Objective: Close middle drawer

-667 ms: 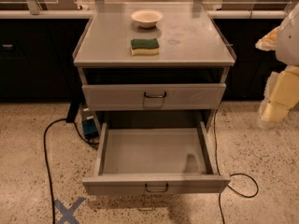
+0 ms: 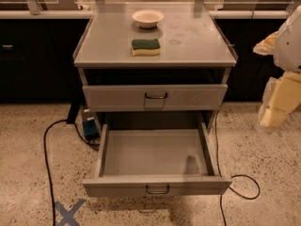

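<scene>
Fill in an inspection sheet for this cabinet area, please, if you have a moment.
Surface: grey cabinet top holds a bowl and a sponge, apart from each other.
Job's things: middle drawer pulled far out, empty.
Clutter: nothing seen beyond bowl and sponge.
Grippers: gripper at the right edge, beside the cabinet, touching nothing.
Cables: black cable on the floor left; second cable right.
Surroundings: speckled floor; blue tape cross; blue box.

The bench (image 2: 197, 44) carries one bowl (image 2: 147, 18) and one sponge (image 2: 145, 47). Under its top two drawers show: one top drawer (image 2: 193, 98) and one middle drawer (image 2: 150, 155). One pincer (image 2: 272, 113) hangs to the right of the bench. One blue tape cross (image 2: 68, 213) marks the floor (image 2: 23, 145) in front of it.
</scene>
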### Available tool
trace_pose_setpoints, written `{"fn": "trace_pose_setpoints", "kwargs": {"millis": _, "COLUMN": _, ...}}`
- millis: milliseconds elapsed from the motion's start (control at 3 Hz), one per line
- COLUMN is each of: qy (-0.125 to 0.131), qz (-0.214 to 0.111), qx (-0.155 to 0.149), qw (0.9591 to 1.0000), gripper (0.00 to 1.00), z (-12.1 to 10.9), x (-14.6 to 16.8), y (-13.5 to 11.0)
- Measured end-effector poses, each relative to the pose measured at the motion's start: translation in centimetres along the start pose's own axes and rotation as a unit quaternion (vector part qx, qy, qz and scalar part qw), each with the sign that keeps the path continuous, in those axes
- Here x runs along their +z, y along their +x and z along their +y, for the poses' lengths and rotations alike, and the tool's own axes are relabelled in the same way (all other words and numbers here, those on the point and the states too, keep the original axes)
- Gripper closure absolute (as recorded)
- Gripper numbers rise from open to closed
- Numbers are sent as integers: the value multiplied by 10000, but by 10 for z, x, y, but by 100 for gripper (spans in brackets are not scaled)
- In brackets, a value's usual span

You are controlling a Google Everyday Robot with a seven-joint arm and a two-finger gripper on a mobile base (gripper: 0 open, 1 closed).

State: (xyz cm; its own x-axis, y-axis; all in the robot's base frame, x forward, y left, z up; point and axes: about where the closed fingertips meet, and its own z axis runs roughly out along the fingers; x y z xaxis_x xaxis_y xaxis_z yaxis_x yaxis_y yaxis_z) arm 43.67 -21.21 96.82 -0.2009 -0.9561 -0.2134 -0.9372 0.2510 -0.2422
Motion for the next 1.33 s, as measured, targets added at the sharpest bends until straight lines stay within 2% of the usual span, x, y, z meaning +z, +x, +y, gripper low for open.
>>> {"fn": "trace_pose_setpoints", "kwargs": {"millis": 333, "qy": -377, "qz": -333, "qx": -51, "qw": 9987, "gripper": 0, "z": 20, "x": 49, "y": -2}}
{"fn": "trace_pose_setpoints", "kwargs": {"millis": 667, "qy": -961, "qz": -840, "qx": -38, "qw": 9918, "gripper": 0, "z": 61, "x": 130, "y": -13}}
{"fn": "trace_pose_setpoints", "kwargs": {"millis": 1000, "qy": -1617, "qz": -1277, "qx": 18, "qw": 9785, "gripper": 0, "z": 109, "x": 216, "y": -20}}
{"fn": "trace_pose_setpoints", "kwargs": {"millis": 1333, "qy": -2239, "qz": -1467, "qx": 67, "qw": 9635, "gripper": 0, "z": 156, "x": 286, "y": -12}}
